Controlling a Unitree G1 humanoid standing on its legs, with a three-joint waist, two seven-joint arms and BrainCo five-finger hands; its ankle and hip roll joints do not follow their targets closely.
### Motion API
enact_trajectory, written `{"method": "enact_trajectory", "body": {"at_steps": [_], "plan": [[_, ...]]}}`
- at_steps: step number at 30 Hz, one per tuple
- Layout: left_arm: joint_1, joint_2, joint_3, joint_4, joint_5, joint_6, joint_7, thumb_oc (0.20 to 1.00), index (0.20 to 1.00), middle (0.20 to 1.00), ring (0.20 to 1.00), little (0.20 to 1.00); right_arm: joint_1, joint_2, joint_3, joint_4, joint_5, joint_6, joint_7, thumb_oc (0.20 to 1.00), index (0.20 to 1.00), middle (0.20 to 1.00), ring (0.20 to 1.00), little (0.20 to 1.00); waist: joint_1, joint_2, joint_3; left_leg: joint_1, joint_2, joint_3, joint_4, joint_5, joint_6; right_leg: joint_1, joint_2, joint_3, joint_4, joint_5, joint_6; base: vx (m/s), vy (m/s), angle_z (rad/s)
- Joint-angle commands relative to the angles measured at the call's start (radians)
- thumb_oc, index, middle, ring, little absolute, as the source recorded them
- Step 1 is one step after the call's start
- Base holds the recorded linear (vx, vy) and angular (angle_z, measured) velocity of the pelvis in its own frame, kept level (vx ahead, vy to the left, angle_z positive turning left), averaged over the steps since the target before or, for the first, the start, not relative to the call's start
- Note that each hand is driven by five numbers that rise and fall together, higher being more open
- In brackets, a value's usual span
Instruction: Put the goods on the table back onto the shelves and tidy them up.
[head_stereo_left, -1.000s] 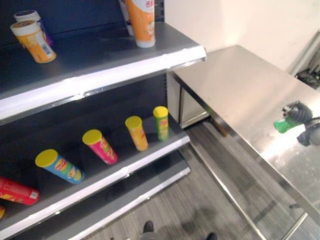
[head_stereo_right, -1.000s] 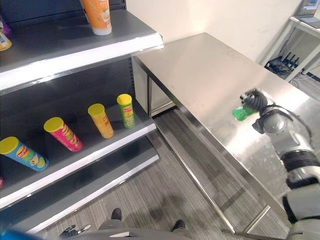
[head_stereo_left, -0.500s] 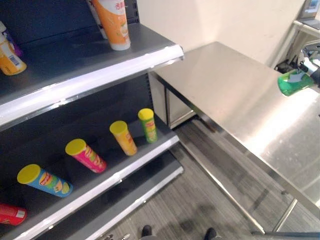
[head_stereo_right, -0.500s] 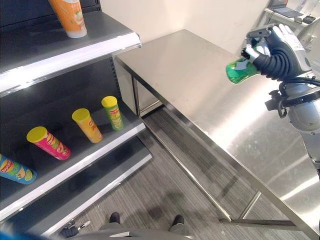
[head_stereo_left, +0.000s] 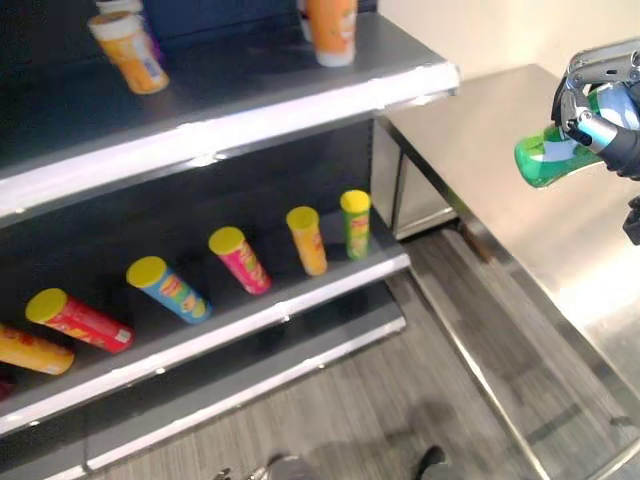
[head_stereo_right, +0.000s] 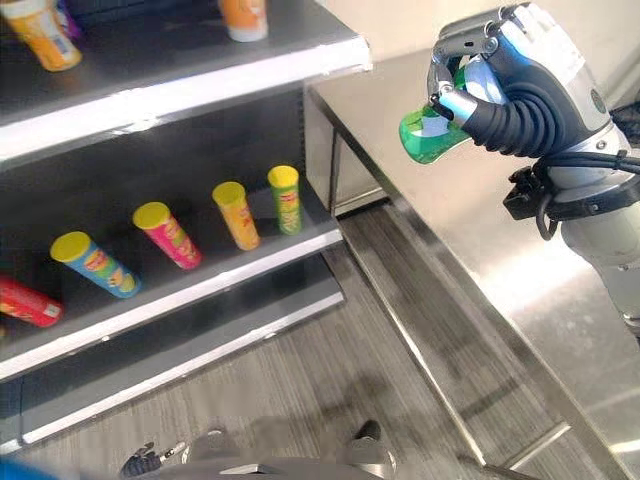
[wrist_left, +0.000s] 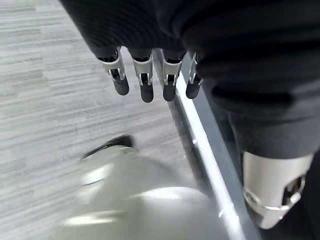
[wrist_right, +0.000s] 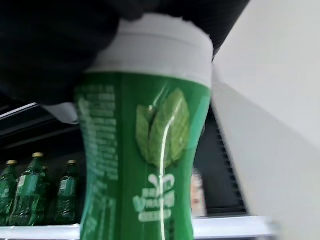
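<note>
From the head, the right hand (head_stereo_right: 520, 90) at the upper right has its fingers curled round a green cup (head_stereo_right: 428, 135), held tilted in the air above the steel table (head_stereo_right: 520, 270). Left of it, chip tubes (head_stereo_right: 165, 235) stand on the lower shelf (head_stereo_right: 180, 300), and orange cups (head_stereo_left: 130, 50) stand on the top shelf (head_stereo_left: 230, 120).

The left wrist view shows the left hand (wrist_left: 150, 85), fingers straight and holding nothing, above grey floor (wrist_left: 45, 100).

The right wrist view shows the cup's white lid and leaf label up close, with green bottles (wrist_right: 30, 192) at the lower left.
</note>
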Motion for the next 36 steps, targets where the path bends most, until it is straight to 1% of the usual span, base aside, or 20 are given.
{"method": "enact_trajectory", "body": {"at_steps": [1,3,7,8,9,11,12,14,15,16,20,22,23,25,26,27,28,29,31,36], "plan": [[-0.043,0.065,-0.011,-0.014,0.007,-0.030,0.003,1.000,1.000,1.000,1.000,1.000,-0.033,-0.003,-0.054,-0.006,0.031,-0.008,-0.003,0.200,0.200,0.200,0.200,0.200,0.020,-0.020,-0.051,0.152,0.096,-0.022,-0.027,-0.006,-0.140,-0.107,0.081,0.012,-0.164,-0.007,0.028,-0.12,0.192,1.06],[-0.039,0.061,-0.017,-0.021,0.017,-0.030,-0.003,1.000,1.000,1.000,1.000,1.000,-0.002,-0.004,-0.091,-0.025,0.023,-0.001,0.005,0.200,0.200,0.200,0.200,0.200,-0.001,-0.013,-0.058,0.159,0.080,0.010,-0.052,-0.064,-0.136,-0.109,0.039,-0.019,-0.146,0.030,0.048,-0.06,0.191,1.03],[-0.022,0.061,-0.014,-0.029,0.038,-0.025,-0.020,1.000,1.000,1.000,1.000,1.000,0.027,0.017,-0.128,-0.020,0.006,0.015,0.005,0.200,0.200,0.200,0.200,0.200,-0.002,-0.009,-0.073,0.181,0.032,0.047,-0.147,-0.140,-0.105,-0.113,-0.052,-0.033,-0.122,0.104,0.099,-0.05,0.315,1.16],[-0.025,0.066,-0.010,-0.025,0.052,-0.021,-0.026,1.000,1.000,1.000,1.000,1.000,0.043,0.025,-0.146,-0.019,-0.005,0.021,0.007,0.200,0.200,0.200,0.200,0.200,0.004,-0.016,-0.073,0.179,0.012,0.041,-0.165,-0.152,-0.094,-0.113,-0.080,-0.040,-0.116,0.127,0.118,-0.09,0.377,0.42],[-0.027,0.080,-0.006,-0.019,0.065,-0.022,-0.032,1.000,1.000,1.000,1.000,1.000,0.067,0.039,-0.173,-0.017,-0.016,0.029,0.002,0.200,0.200,0.200,0.200,0.200,0.018,-0.037,-0.073,0.171,-0.030,0.021,-0.195,-0.168,-0.073,-0.105,-0.124,-0.057,-0.109,0.166,0.141,-0.07,0.307,0.38],[-0.027,0.091,-0.005,-0.014,0.070,-0.022,-0.034,1.000,1.000,1.000,1.000,1.000,0.083,0.054,-0.186,-0.018,-0.022,0.030,-0.002,0.200,0.200,0.200,0.200,0.200,0.025,-0.056,-0.071,0.172,-0.062,0.010,-0.215,-0.179,-0.054,-0.098,-0.150,-0.066,-0.105,0.182,0.148,-0.06,0.212,0.42],[-0.028,0.099,-0.001,-0.011,0.075,-0.020,-0.037,1.000,1.000,1.000,1.000,1.000,0.095,0.063,-0.195,-0.016,-0.027,0.037,-0.002,0.200,0.200,0.200,0.200,0.200,0.031,-0.070,-0.065,0.173,-0.084,0.005,-0.227,-0.185,-0.041,-0.094,-0.173,-0.069,-0.104,0.202,0.155,-0.06,0.226,0.44],[-0.024,0.105,0.009,-0.010,0.079,-0.021,-0.037,1.000,1.000,1.000,1.000,1.000,0.104,0.066,-0.200,-0.010,-0.036,0.044,-0.002,0.200,0.200,0.200,0.200,0.200,0.036,-0.080,-0.061,0.176,-0.105,0.002,-0.241,-0.186,-0.031,-0.089,-0.191,-0.073,-0.102,0.230,0.155,-0.06,0.186,0.26],[-0.020,0.112,0.014,-0.010,0.078,-0.017,-0.042,1.000,1.000,1.000,1.000,1.000,0.111,0.076,-0.197,-0.002,-0.038,0.056,0.002,0.200,0.200,0.200,0.200,0.200,0.046,-0.096,-0.049,0.168,-0.133,-0.015,-0.247,-0.196,-0.011,-0.083,-0.214,-0.070,-0.089,0.267,0.155,-0.08,0.205,0.24],[-0.019,0.117,0.017,-0.008,0.082,-0.016,-0.044,1.000,1.000,1.000,1.000,1.000,0.112,0.078,-0.197,0.001,-0.037,0.059,0.004,0.200,0.200,0.200,0.200,0.200,0.047,-0.103,-0.046,0.166,-0.146,-0.020,-0.249,-0.201,-0.004,-0.081,-0.226,-0.071,-0.084,0.274,0.155,-0.10,0.248,0.33],[-0.020,0.139,0.018,-0.011,0.091,-0.012,-0.044,1.000,1.000,1.000,1.000,1.000,0.107,0.076,-0.184,0.018,-0.031,0.069,0.010,0.200,0.200,0.200,0.200,0.200,0.037,-0.117,-0.024,0.159,-0.157,-0.045,-0.255,-0.205,0.004,-0.096,-0.239,-0.022,-0.026,0.283,0.155,-0.05,0.090,0.24],[-0.030,0.155,0.009,-0.023,0.088,-0.007,-0.048,1.000,1.000,1.000,1.000,1.000,0.114,0.061,-0.173,0.028,-0.017,0.074,0.024,0.200,0.200,0.200,0.200,0.200,0.002,-0.127,-0.010,0.157,-0.149,-0.067,-0.258,-0.199,0.005,-0.137,-0.180,0.135,-0.001,0.232,0.155,0.01,0.085,0.29],[-0.035,0.164,0.004,-0.024,0.085,-0.006,-0.046,1.000,1.000,1.000,1.000,1.000,0.115,0.047,-0.166,0.039,-0.001,0.071,0.034,0.200,0.200,0.200,0.200,0.200,-0.016,-0.131,-0.012,0.155,-0.151,-0.087,-0.258,-0.195,0.013,-0.161,-0.090,0.258,0.007,0.146,0.151,0.00,0.109,0.51],[-0.040,0.171,-0.006,-0.016,0.084,-0.010,-0.047,1.000,1.000,1.000,1.000,1.000,0.121,0.030,-0.165,0.045,0.034,0.052,0.048,0.200,0.200,0.200,0.200,0.200,-0.024,-0.141,-0.019,0.130,-0.164,-0.098,-0.258,-0.169,0.025,-0.174,-0.001,0.317,-0.013,0.057,0.117,-0.01,0.037,0.53],[-0.040,0.171,-0.005,-0.013,0.082,-0.012,-0.050,1.000,1.000,1.000,1.000,1.000,0.122,0.019,-0.170,0.049,0.039,0.053,0.050,0.200,0.200,0.200,0.200,0.200,-0.021,-0.146,-0.024,0.122,-0.168,-0.113,-0.258,-0.164,0.023,-0.160,0.027,0.342,-0.038,0.041,0.115,0.01,-0.015,0.24],[-0.040,0.171,-0.005,-0.012,0.081,-0.012,-0.050,1.000,1.000,1.000,1.000,1.000,0.122,0.019,-0.170,0.049,0.040,0.053,0.050,0.200,0.200,0.200,0.200,0.200,-0.020,-0.145,-0.024,0.123,-0.167,-0.113,-0.258,-0.164,0.023,-0.158,0.028,0.342,-0.039,0.041,0.115,0.02,-0.085,0.32],[-0.041,0.167,-0.004,-0.004,0.075,-0.009,-0.044,1.000,1.000,1.000,1.000,1.000,0.104,0.001,-0.151,0.072,0.044,0.052,0.047,0.200,0.200,0.200,0.200,0.200,-0.010,-0.149,-0.031,0.111,-0.171,-0.132,-0.258,-0.153,0.019,-0.144,0.056,0.367,-0.076,0.049,0.114,0.01,-0.065,0.38],[-0.040,0.167,-0.004,-0.004,0.075,-0.009,-0.044,1.000,1.000,1.000,1.000,1.000,0.101,0.000,-0.149,0.073,0.044,0.051,0.047,0.200,0.200,0.200,0.200,0.200,-0.011,-0.150,-0.032,0.109,-0.171,-0.133,-0.258,-0.152,0.019,-0.145,0.056,0.367,-0.078,0.050,0.114,0.05,-0.131,0.28],[-0.017,0.146,-0.008,0.005,0.068,-0.009,-0.047,1.000,1.000,1.000,1.000,1.000,0.030,-0.021,-0.070,0.105,0.037,0.055,0.051,0.200,0.200,0.200,0.200,0.200,0.018,-0.153,-0.060,0.111,-0.145,-0.121,-0.255,-0.137,0.002,-0.092,0.090,0.352,-0.148,0.035,0.106,0.10,-0.181,0.07],[-0.005,0.127,-0.011,0.010,0.060,-0.003,-0.050,1.000,1.000,1.000,1.000,1.000,-0.024,-0.032,-0.011,0.131,0.031,0.057,0.049,0.200,0.200,0.200,0.200,0.200,0.034,-0.149,-0.067,0.104,-0.117,-0.125,-0.245,-0.124,-0.019,-0.060,0.115,0.330,-0.175,0.020,0.091,0.04,-0.128,0.05]]}}
